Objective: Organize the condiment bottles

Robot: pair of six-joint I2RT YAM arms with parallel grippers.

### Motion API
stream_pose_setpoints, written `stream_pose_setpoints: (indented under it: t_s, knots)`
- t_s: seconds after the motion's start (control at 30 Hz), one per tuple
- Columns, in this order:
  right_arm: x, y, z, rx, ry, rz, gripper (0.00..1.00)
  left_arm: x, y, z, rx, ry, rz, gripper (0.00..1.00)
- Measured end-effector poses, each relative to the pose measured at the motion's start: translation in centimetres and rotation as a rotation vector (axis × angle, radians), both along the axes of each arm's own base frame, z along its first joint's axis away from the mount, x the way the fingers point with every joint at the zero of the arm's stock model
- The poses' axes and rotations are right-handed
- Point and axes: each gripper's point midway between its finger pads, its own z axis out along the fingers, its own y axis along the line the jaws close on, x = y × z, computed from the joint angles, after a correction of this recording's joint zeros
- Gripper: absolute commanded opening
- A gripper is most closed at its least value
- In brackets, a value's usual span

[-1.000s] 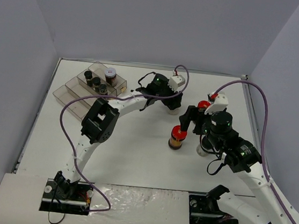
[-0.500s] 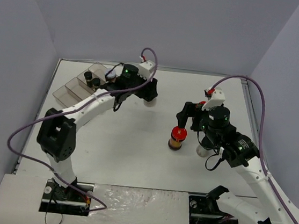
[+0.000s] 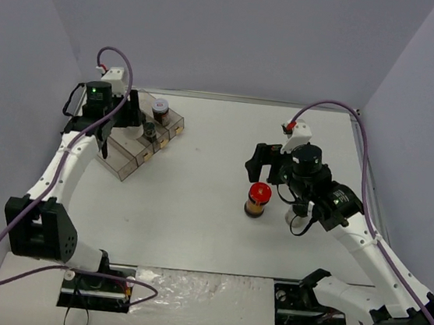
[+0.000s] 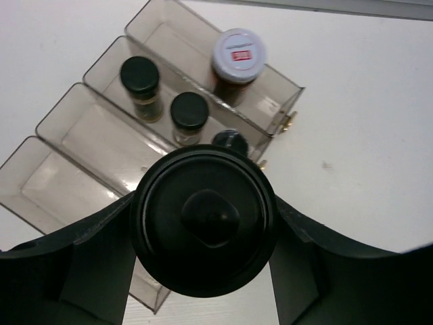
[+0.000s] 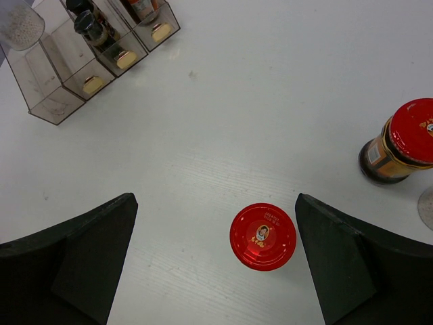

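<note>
Loading the compartment tray (image 4: 67,196): one jar in hand, three waiting on the desk (image 5: 270,101).
Left jaws clench a black-capped jar (image 4: 203,220) above the tray; next, lower it into a free slot. Right jaws, released, hang over one red-lidded jar (image 5: 262,237); a second red-lidded jar (image 5: 404,139) stands near. Slotted: three black-capped jars (image 4: 140,74), one white-lidded jar (image 4: 238,55).

Soft, even light falls from above. The white counter (image 5: 237,101) ahead of my right pincer (image 5: 215,203) glows bright, its shadows faint. The black-capped jar (image 4: 176,257) gripped in my left pincer (image 4: 203,210) looks slightly out of focus.
</note>
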Motion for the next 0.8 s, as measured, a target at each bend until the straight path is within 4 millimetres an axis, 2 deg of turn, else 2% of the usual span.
stream_pose_setpoints:
  t_s: [0.17, 0.3, 0.43, 0.57, 0.8]
  knots:
    - [0.2, 0.3, 0.3, 0.000, -0.018, 0.018, 1.00, 2.2, 5.7, -3.7, -0.023, 0.063, 0.140, 0.00]
    - [0.2, 0.4, 0.4, -0.002, -0.023, 0.025, 1.00, 3.9, 8.2, -6.2, -0.029, 0.086, 0.200, 0.00]
    - [0.2, 0.4, 0.4, -0.004, -0.028, 0.028, 1.00, 5.5, 8.9, -8.1, -0.027, 0.095, 0.213, 0.00]
    - [0.3, 0.4, 0.4, -0.012, -0.032, 0.032, 1.00, 7.4, 9.6, -9.1, -0.021, 0.074, 0.225, 0.00]
    - [0.3, 0.3, 0.4, -0.016, -0.035, 0.034, 1.00, 9.1, 10.9, -11.0, 0.007, 0.060, 0.248, 0.01]
